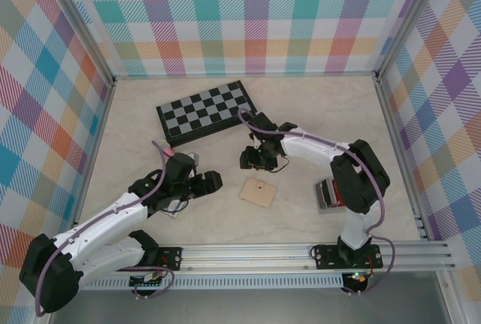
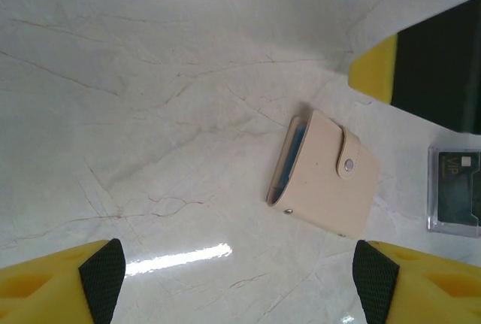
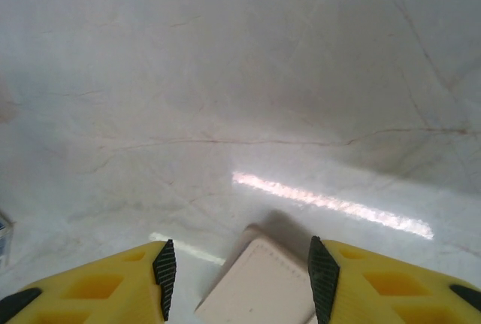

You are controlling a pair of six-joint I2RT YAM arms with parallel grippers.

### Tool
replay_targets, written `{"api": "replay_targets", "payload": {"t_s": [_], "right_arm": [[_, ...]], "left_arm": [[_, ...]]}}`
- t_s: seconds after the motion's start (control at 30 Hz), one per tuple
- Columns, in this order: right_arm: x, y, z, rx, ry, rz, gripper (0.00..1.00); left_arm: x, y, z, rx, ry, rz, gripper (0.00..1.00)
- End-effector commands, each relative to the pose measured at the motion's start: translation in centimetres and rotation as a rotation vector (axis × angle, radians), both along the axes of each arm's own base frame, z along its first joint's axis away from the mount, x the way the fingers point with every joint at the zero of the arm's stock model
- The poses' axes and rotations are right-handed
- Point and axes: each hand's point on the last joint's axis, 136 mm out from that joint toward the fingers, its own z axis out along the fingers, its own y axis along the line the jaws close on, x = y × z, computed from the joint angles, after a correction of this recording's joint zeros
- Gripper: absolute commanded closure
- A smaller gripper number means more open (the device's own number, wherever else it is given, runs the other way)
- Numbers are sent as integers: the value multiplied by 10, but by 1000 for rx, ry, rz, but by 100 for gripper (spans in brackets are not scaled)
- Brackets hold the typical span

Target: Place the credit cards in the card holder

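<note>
card holder [image 2: 433,189], black card [image 2: 458,186] inside, axis unclear

wallet [image 1: 258,191]: mid table [image 1: 323,113] | chessboard [image 1: 205,110]: behind wallet | card holder [image 1: 323,196]: right of wallet, apart

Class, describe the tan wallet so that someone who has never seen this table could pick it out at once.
Find the black-and-white chessboard at the far side of the table. Come toward the near edge: the wallet lies flat in the middle. It is the lone tan piece, snap-fastened, unlike the clear card holder on its right.
</note>
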Motion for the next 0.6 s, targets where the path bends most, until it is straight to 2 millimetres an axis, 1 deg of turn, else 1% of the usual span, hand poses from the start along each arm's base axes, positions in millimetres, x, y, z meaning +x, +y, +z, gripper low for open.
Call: {"api": "replay_targets", "payload": {"t_s": [0.0,0.13,0.23,0.3,0.47,0.57], "right_arm": [[-8,-18,-14,-96,36,12,48],[-22,-28,-23,-98,77,-2,48],[-36,-32,-25,-66,100,-16,48],[-46,-39,-27,-63,116,-35,47],[-71,-50,-27,-28,152,-76,47],[-83,-54,-25,5,160,-108,47]], "left_arm": [[-5,-14,-1,-52,25,-42,19],[-5,-19,-3,-66,40,-54,19],[-3,-24,-4,-69,48,-63,19],[-2,-27,-4,-70,61,-70,19],[-2,-38,-7,-79,94,-88,20],[-7,-45,-13,-75,129,-106,21]]}}
